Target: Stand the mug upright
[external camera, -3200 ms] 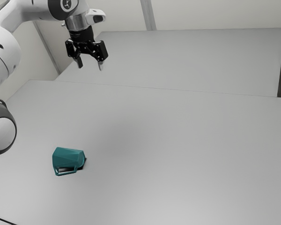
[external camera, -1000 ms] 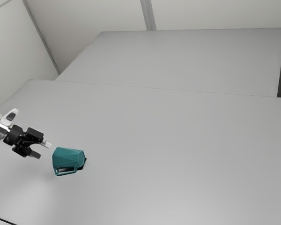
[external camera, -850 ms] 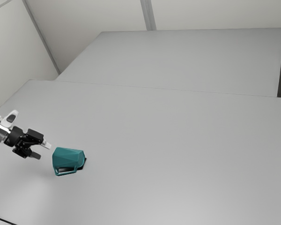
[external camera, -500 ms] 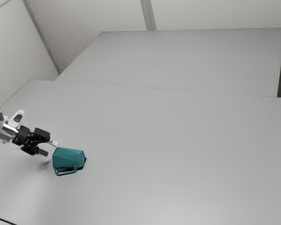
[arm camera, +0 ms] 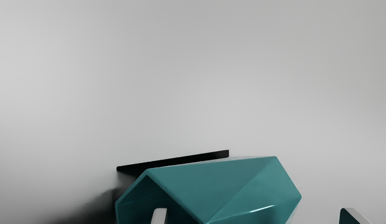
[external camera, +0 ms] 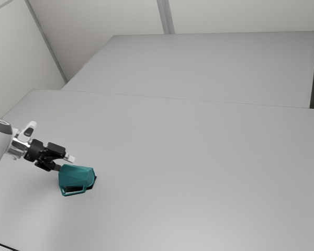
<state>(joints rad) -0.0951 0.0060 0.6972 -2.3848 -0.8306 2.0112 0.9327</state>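
The teal mug lies on its side on the grey table, its handle toward the exterior view's bottom edge. At the mug's end on the exterior view's left is my gripper, tilted, its fingers spread apart. In the wrist view, the faceted mug has one fingertip in front of its dark open mouth. The other fingertip stands off beyond the mug's outer wall, with a gap of table between, so the gripper is open. Whether the nearer finger touches the mug, I cannot tell.
The grey table stretches toward the exterior view's right. A large grey block or raised surface stands behind it. A thin black cable crosses the exterior view's lower left corner.
From high above the table my gripper has come down toward the exterior view's lower left, then moved right, up to the mug's mouth end. The mug has not visibly moved.
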